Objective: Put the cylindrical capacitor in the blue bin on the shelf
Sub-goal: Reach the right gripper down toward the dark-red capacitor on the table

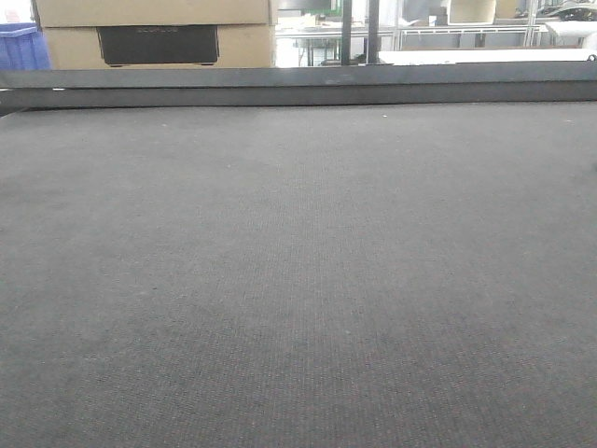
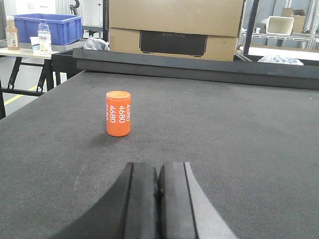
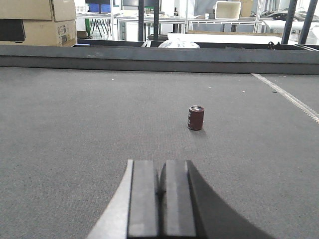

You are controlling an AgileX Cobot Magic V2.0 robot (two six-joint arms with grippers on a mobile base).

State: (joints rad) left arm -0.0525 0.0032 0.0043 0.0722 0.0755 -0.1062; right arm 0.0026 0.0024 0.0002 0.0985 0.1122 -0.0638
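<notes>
A small dark brown cylindrical capacitor (image 3: 196,118) with a silver top stands upright on the dark table top (image 3: 75,129), ahead and slightly right of my right gripper (image 3: 160,181). The right gripper is shut and empty, low over the table. My left gripper (image 2: 158,184) is also shut and empty. An orange cylinder marked "4680" (image 2: 118,113) stands upright ahead and left of it. A stainless-steel shelf and a blue bin are in view. Neither gripper shows in the front view.
The table has a raised dark back rail (image 1: 298,89). Cardboard boxes (image 2: 174,27) stand behind it. A blue crate (image 2: 47,27) and bottles (image 2: 44,37) sit on a side table at the far left. White benches and dark posts (image 3: 141,20) stand beyond.
</notes>
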